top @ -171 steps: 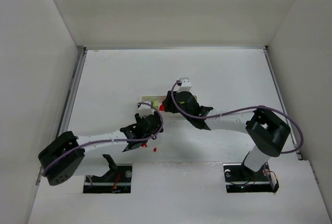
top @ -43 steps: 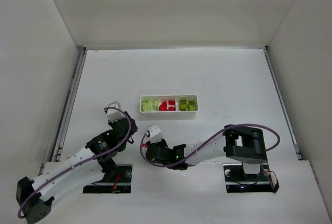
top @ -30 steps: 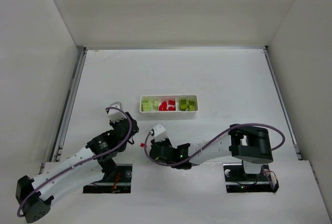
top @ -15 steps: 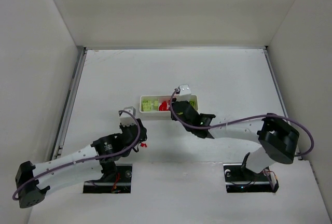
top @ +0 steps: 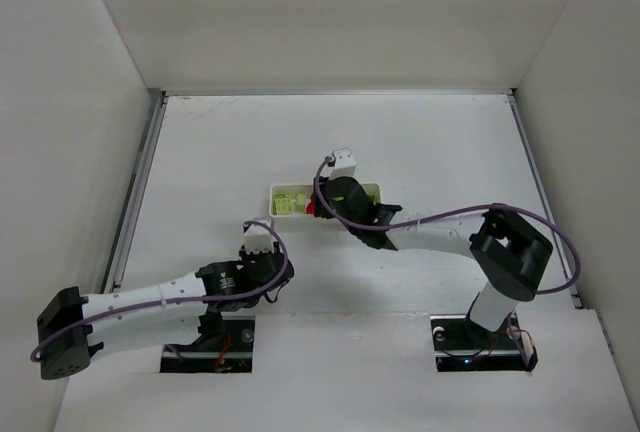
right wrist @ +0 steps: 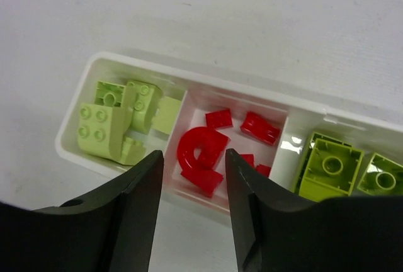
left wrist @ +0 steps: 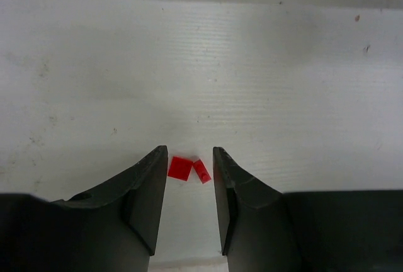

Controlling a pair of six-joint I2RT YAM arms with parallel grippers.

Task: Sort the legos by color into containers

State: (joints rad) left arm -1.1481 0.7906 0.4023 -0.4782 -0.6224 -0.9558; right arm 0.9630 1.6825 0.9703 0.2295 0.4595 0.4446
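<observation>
Two tiny red legos (left wrist: 179,168) (left wrist: 201,170) lie side by side on the table between the fingers of my left gripper (left wrist: 189,158), which is open and low over them. In the top view the left gripper (top: 270,274) hides them. The white three-compartment tray (right wrist: 69,121) holds yellow-green legos (right wrist: 116,124) in its left cell, red legos (right wrist: 201,149) in the middle and yellow-green legos (right wrist: 330,168) in the right. My right gripper (right wrist: 194,155) is open and empty just above the middle cell. In the top view the right gripper (top: 322,206) covers most of the tray (top: 273,200).
White walls enclose the table on the left, back and right. A metal rail (top: 135,192) runs along the left edge. Two recesses (top: 215,342) (top: 480,344) sit at the near edge by the arm bases.
My right gripper rose from the near table, swung to the tray and now hangs open over its middle cell. My left gripper moved right and down to straddle the two red legos.
</observation>
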